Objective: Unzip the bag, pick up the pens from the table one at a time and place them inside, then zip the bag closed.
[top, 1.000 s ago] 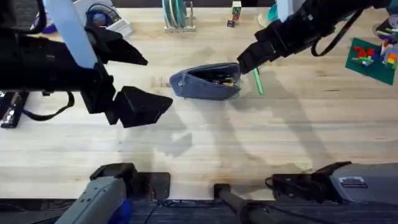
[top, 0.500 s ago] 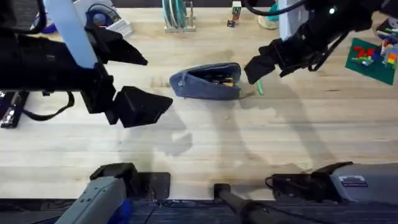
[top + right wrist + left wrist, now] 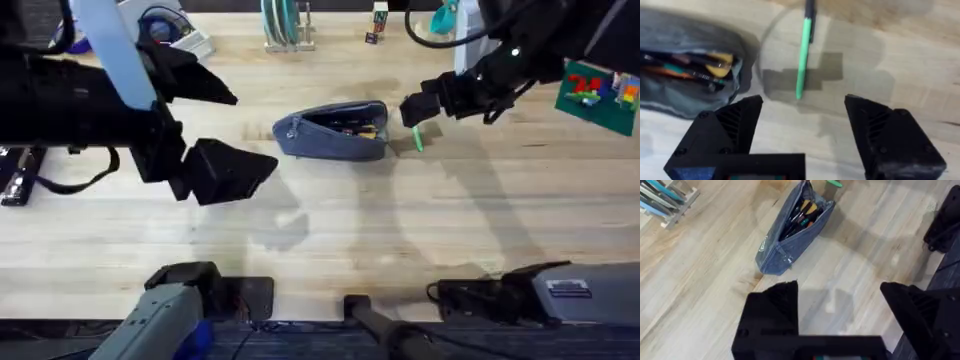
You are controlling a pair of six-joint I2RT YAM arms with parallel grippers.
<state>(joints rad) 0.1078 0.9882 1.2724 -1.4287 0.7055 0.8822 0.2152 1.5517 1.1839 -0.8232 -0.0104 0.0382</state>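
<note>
Upper centre of the overhead frame: the bag (image 3: 333,130) lies unzipped on the bench (image 3: 330,230), several pens already inside, while the green pen (image 3: 417,138) lies on the wood just right of it, so that pick and the zipping remain. Right gripper (image 3: 802,117) hangs spread and empty over the green pen; against the earlier frames it has drawn back rightward off the bag. Left gripper (image 3: 840,297) stays spread, parked at frame left.
</note>
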